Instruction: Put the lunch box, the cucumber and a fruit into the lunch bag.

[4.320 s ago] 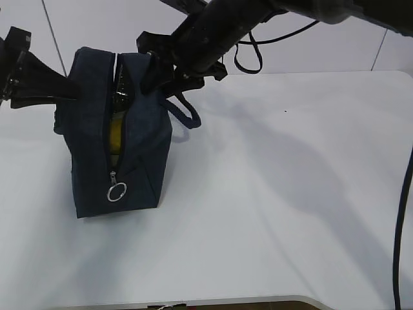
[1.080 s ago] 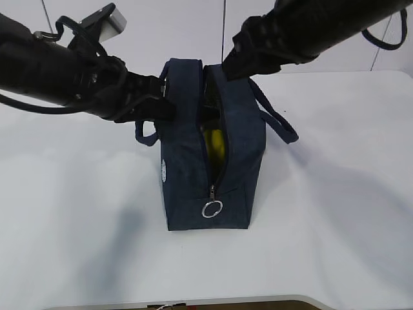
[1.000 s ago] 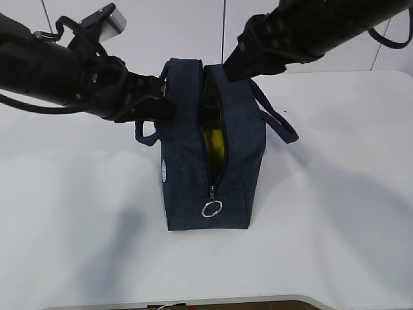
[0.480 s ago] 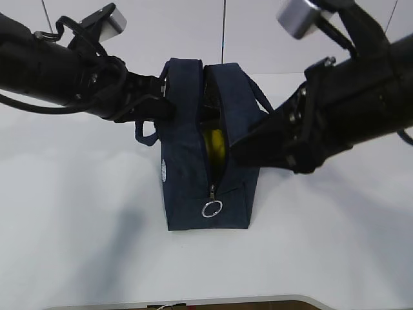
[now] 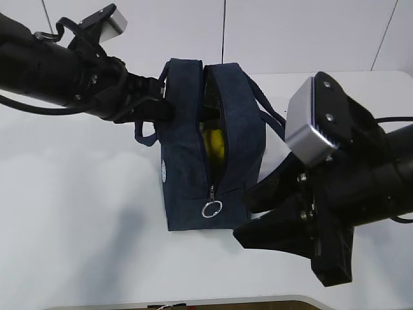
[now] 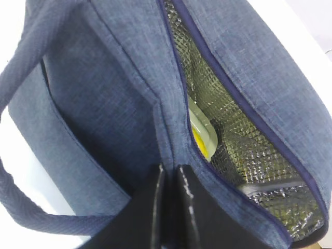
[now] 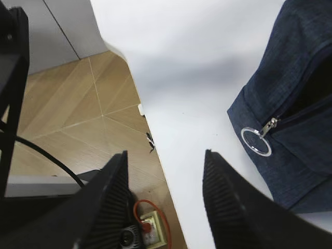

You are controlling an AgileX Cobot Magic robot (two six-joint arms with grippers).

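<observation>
The navy lunch bag (image 5: 190, 129) stands mid-table with its top zipper open and the silver ring pull (image 5: 211, 209) low on its near end. The yellow fruit (image 5: 214, 143) shows through the opening. In the left wrist view the pale green lunch box lid (image 6: 199, 120) and the fruit (image 6: 199, 143) lie inside the bag (image 6: 104, 88). The cucumber is hidden. My left gripper (image 5: 164, 108) is shut on the bag's left top edge beside the zipper (image 6: 169, 174). My right gripper (image 5: 244, 216) is open and empty, low beside the bag's near right corner (image 7: 165, 155).
The bag's loop handles (image 5: 274, 119) hang off both sides. The ring pull (image 7: 256, 141) and bag end (image 7: 290, 78) lie left of my open right fingers (image 7: 223, 207). The table's front edge (image 7: 155, 145) runs under the right gripper, with wooden floor (image 7: 78, 119) and cables below.
My right arm has left the bag's top and swung down to the bag's near right side, fingers open. The bag had moved earlier from the left to mid-table. The left gripper keeps its hold.
</observation>
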